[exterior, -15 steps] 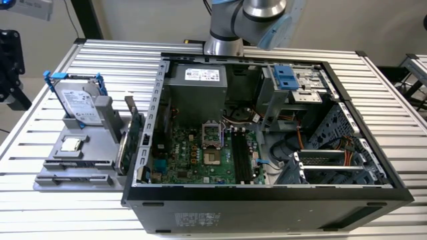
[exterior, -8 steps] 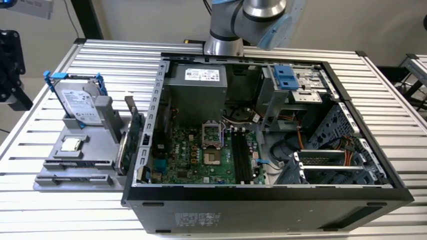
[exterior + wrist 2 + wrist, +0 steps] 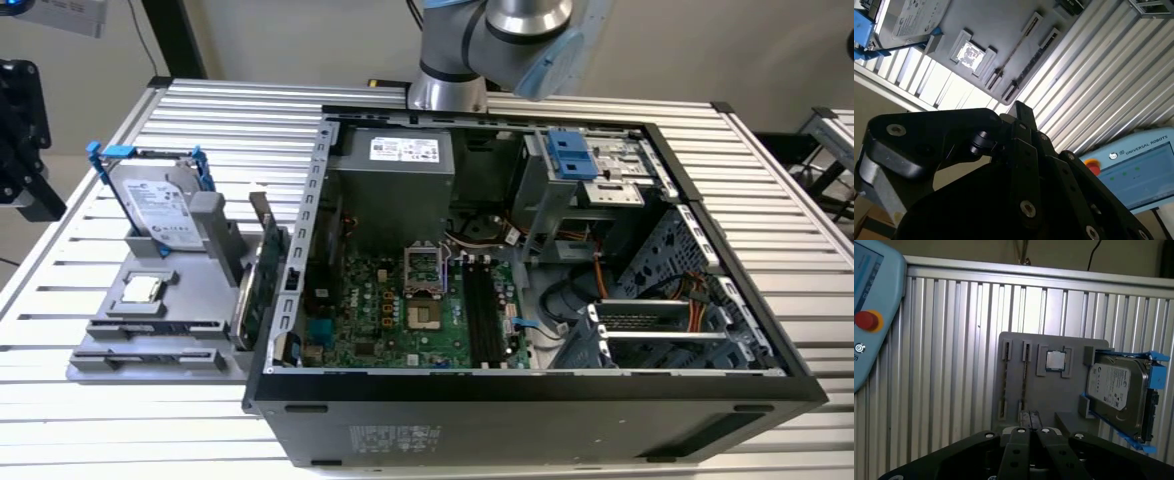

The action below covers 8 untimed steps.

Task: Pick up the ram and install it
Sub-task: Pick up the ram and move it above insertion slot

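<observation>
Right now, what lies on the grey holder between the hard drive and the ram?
A square silver chip, beside the ram, in the first wrist view.

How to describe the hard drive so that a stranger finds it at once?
Find the open computer case on the slatted table; at the exterior view's left of it sits a grey tray. The hard drive stands on edge there: silver, boxy, in blue rails, unlike the small flat chip nearby.

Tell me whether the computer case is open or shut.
Open. In the exterior view the computer case has no side panel on, and the motherboard and power supply inside lie exposed.
</observation>
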Each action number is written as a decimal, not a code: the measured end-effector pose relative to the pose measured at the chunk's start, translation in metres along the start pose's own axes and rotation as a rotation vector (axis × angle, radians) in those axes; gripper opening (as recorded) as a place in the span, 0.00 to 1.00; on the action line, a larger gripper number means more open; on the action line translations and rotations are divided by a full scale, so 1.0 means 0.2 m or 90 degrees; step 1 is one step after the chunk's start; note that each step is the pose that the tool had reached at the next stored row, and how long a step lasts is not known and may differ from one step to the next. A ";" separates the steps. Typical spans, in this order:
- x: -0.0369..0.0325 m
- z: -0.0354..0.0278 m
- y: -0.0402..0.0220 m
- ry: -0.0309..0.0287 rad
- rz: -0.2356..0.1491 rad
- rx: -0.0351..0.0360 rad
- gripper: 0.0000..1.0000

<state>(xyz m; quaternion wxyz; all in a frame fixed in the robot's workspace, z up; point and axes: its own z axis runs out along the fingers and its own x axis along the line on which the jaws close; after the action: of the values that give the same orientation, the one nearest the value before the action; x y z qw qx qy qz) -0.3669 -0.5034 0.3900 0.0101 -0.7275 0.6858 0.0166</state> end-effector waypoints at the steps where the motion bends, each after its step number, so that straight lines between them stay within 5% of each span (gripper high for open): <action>1: 0.000 0.000 0.000 0.0000 0.000 0.0000 0.00; 7: 0.000 0.000 0.000 -0.0001 0.000 0.0000 0.00; 8: 0.000 0.000 0.000 -0.0002 0.000 0.0000 1.00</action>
<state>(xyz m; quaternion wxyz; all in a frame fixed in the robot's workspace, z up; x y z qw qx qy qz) -0.3669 -0.5034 0.3900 0.0102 -0.7275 0.6858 0.0167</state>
